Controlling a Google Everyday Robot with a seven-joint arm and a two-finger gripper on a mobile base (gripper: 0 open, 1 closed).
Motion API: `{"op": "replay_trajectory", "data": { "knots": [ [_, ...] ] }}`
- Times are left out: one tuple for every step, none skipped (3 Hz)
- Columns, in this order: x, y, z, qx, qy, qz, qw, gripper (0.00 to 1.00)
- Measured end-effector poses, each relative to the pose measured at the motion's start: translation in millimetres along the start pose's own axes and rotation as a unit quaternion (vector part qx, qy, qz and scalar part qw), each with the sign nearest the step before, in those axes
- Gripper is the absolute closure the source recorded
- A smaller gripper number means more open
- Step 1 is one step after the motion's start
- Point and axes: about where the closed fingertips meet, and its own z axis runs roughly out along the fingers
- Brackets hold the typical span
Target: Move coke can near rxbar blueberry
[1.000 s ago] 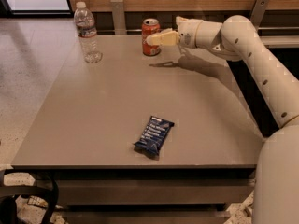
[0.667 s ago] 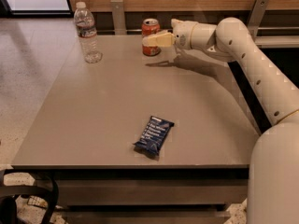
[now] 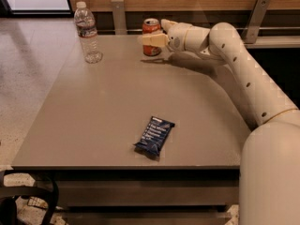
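A: Back of the counter (image 3: 93,107)?
B: water bottle (image 3: 87,32) left, coke can (image 3: 151,27) to its right, gripper (image 3: 152,35) at the can, coming from the right.
A: Front?
B: rxbar blueberry (image 3: 154,135), well apart from both.

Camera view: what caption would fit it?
Gripper at the can on the table's far side; rxbar near the front edge, bottle far left.
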Motion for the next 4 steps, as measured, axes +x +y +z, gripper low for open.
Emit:
{"op": "replay_trajectory", "data": {
  "knots": [
    [0.2, 1.9, 2.9, -0.002, 0.0, -0.001, 1.0, 0.39],
    [0.6, 4.0, 5.8, -0.005, 0.0, 0.0, 1.0, 0.62],
    [0.9, 6.0, 8.7, -0.007, 0.0, 0.0, 1.0, 0.86],
    [1.3, 8.1, 11.6, -0.009, 0.0, 0.001, 1.0, 1.0]
  ]
}}
